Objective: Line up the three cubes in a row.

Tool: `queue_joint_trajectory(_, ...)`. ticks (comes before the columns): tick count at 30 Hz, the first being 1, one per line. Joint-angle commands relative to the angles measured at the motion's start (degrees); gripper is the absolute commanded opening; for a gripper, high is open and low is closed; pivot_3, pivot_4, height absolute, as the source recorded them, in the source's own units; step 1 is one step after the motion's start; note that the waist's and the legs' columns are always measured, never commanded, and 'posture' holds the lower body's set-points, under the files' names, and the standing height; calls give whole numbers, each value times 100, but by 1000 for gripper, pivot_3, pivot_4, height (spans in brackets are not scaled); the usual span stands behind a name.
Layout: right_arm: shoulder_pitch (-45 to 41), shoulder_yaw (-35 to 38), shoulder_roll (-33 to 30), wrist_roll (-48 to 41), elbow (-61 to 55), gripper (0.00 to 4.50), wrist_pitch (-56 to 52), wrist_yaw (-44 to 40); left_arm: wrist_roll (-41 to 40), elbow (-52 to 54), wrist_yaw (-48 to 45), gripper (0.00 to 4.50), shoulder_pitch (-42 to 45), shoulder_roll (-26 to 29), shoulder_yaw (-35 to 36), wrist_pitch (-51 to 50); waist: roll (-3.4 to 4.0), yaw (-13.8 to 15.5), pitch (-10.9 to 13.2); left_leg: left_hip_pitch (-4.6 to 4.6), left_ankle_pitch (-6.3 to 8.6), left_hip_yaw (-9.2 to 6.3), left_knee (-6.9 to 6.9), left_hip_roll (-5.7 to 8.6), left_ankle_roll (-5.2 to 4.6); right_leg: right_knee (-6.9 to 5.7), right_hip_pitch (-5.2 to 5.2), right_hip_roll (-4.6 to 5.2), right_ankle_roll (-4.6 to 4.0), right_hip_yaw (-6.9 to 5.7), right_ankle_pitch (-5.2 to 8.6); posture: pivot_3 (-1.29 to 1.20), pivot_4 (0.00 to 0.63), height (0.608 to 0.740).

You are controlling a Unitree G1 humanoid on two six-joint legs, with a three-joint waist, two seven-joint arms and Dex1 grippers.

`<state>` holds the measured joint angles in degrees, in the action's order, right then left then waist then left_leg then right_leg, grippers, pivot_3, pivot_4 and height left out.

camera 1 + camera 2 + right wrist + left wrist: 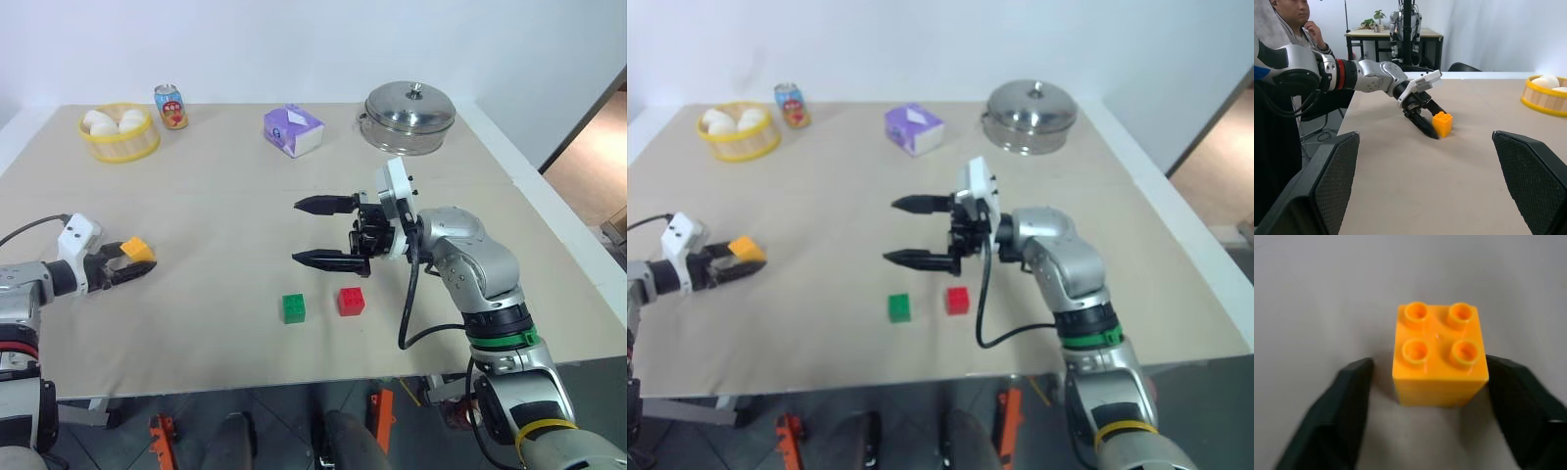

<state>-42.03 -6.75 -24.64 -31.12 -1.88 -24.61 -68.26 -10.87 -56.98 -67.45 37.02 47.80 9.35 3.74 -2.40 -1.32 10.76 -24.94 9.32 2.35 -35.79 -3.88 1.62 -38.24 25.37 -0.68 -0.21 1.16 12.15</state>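
Observation:
The orange-yellow cube (138,249) rests on the table at the left, studs up. My left gripper (135,264) lies low around it, open: in the left wrist view one finger (1513,396) touches the cube's side while the other finger (1347,396) stands a small gap away. The green cube (293,307) and the red cube (351,301) sit side by side near the table's front edge, a short gap between them. Above and just behind them hovers my right gripper (296,231), wide open, empty and pointing left.
Along the table's far side stand a yellow basket (120,145) of white buns, a soda can (170,106), a purple tissue box (293,130) and a lidded steel pot (409,116). A person (1290,29) sits beyond the table's left end.

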Motion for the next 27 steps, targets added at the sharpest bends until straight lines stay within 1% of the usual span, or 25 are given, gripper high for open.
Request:
queue_joint_trajectory(1, -2, 176, -39, -123, -276, 4500, 8, 50, 53, -84, 18, 1938, 124, 24, 22, 147, 0, -1, 0, 0, 0, 0, 0, 0, 0, 0, 0, 0, 0, 0, 0, 0, 150, 740)
queue_joint_trajectory(2, -2, 177, -42, -126, -279, 4500, 6, 55, 62, -101, 15, 1575, 131, 18, 22, 164, -1, 0, 0, 0, 0, 0, 0, 0, 0, 0, 0, 0, 0, 0, 0, 0, 150, 740)
queue_joint_trajectory(3, -1, 177, -48, -125, -282, 4500, 5, 57, 67, -110, 14, 1330, 134, 14, 24, 175, 0, 0, 0, 0, 0, -1, 0, 0, 0, -1, 0, 0, 0, -1, 0, 0, 150, 740)
queue_joint_trajectory(6, -7, 183, -68, -134, -291, 4500, -4, 58, -21, -13, -45, 1354, 131, -23, 111, 296, -1, 0, 0, 1, 0, -1, -1, 0, 0, -2, 0, 0, 0, -1, 0, 0, 150, 740)
queue_joint_trajectory(9, 38, 211, -185, -179, -382, 4500, -56, -3, -282, 686, -522, 1354, -21, -103, 94, 82, -1, 2, 0, -1, 0, -1, -3, 0, 0, -3, 0, 0, 0, -1, 0, 0, 150, 740)
queue_joint_trajectory(14, 277, 262, -676, -283, -627, 4500, -183, -315, -728, 3110, -924, 1354, -914, -410, -246, -689, 0, 6, -1, -8, 1, 2, -5, 3, 2, 1, -1, 9, 2, 4, 1, 0, 150, 740)
queue_joint_trajectory(17, 413, 259, -1018, -312, -696, 4500, -249, -541, -720, 4139, -1018, 1354, -1429, -498, -569, -771, 0, 6, 0, -5, 1, 4, -5, 8, 2, -1, -3, 12, 5, 11, 3, 0, 150, 740)
queue_joint_trajectory(22, 518, 236, -1349, -254, -670, 4500, -304, -655, -801, 4884, -1084, 1354, -1754, -601, -933, -993, 0, -1, 0, 10, -1, 2, -6, -1, -1, -3, -4, -3, -5, 10, -3, 0, 150, 740)
queue_joint_trajectory(27, 560, 304, -1429, -291, -732, 4500, -333, -592, -675, 5010, -1169, 1354, -1812, -641, -1239, -872, 1, -2, 0, 26, -4, 1, -5, -1, -6, -7, -12, -8, -27, 15, 1, 0, 150, 740)
